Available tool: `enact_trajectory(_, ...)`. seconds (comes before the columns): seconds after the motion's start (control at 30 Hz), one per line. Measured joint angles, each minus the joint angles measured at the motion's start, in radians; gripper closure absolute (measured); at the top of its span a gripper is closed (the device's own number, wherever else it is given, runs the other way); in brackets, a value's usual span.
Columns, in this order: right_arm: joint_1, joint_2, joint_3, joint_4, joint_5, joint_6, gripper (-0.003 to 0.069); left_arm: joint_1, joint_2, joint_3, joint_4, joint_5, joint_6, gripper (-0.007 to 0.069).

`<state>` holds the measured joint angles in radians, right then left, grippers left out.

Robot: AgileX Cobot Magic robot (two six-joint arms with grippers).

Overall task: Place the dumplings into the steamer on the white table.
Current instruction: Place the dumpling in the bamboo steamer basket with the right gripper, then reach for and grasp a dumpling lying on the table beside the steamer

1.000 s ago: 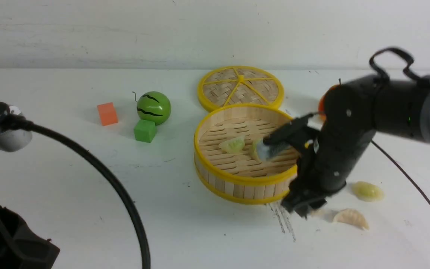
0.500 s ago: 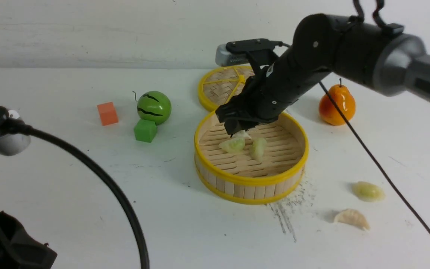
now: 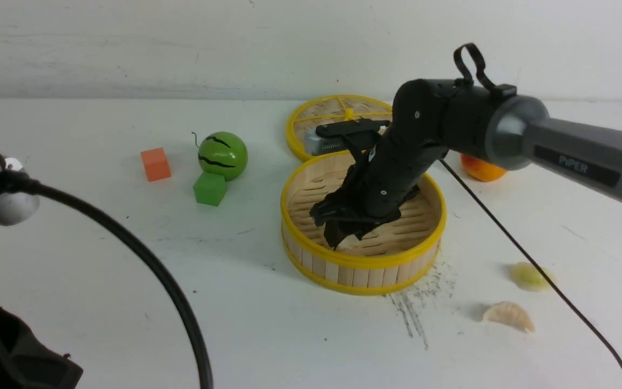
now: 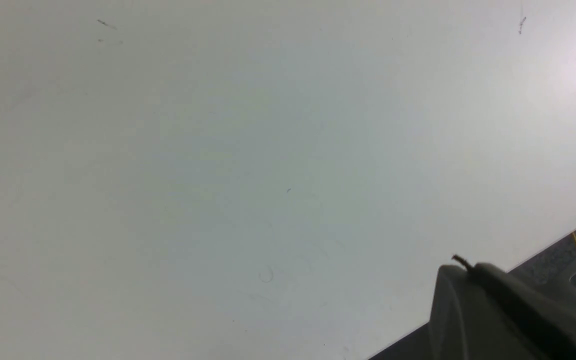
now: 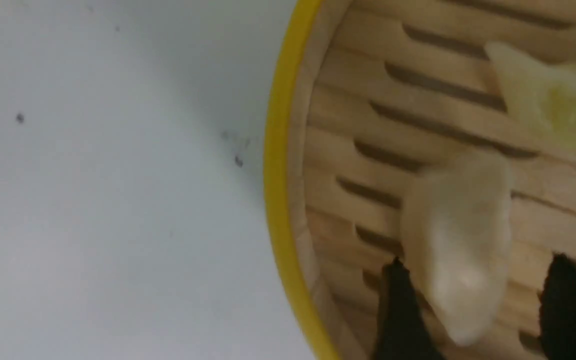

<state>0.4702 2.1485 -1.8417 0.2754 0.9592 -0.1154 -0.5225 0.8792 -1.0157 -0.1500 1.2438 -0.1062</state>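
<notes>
The steamer (image 3: 362,263) stands mid-table on the white table (image 3: 100,270). My right gripper (image 3: 338,237) reaches down into its near part. In the right wrist view the right gripper (image 5: 480,262) is open. A cream dumpling (image 5: 460,240) lies blurred between its black fingers, with a clear gap on one side. A greenish dumpling (image 5: 558,110) rests on the slats beyond. Two more dumplings, one yellowish (image 3: 528,275) and one cream (image 3: 508,315), lie on the table right of the steamer. My left gripper (image 4: 460,267) is shut and empty over bare table (image 4: 218,150).
The woven lid (image 3: 332,116) lies behind the steamer. A toy watermelon (image 3: 223,155), a green cube (image 3: 209,188) and an orange cube (image 3: 155,164) sit to the left. An orange pear (image 3: 481,168) is partly behind my right arm. A thick black cable (image 3: 143,254) arcs at the front left.
My right arm rose from beside the steamer carrying a cream dumpling, swung over the basket, then dropped into its near part. Its jaws have spread apart. The left arm stayed still.
</notes>
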Motion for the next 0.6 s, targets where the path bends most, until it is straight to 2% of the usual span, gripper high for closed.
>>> enact_trajectory(0.1,0.000,-0.068,-0.043,-0.089,0.176,-0.014,0.0219,0.000,0.000,0.000,-0.010,0.000,0.001,0.0636)
enact_trajectory(0.17,0.000,-0.120,-0.048,-0.155,0.234,-0.018,0.0210,0.000,0.000,0.000,-0.012,0.000,0.007,0.0636)
enact_trajectory(0.3,-0.011,-0.243,0.029,-0.261,0.264,-0.018,0.0209,0.000,0.000,0.000,-0.018,0.000,0.038,0.0635)
enact_trajectory(0.5,-0.092,-0.376,0.283,-0.275,0.266,-0.027,0.0209,0.000,0.000,0.000,-0.021,0.000,0.054,0.0631)
enact_trajectory(0.6,-0.160,-0.405,0.443,-0.286,0.208,-0.051,0.0209,0.000,0.000,0.000,-0.021,0.000,0.056,0.0629)
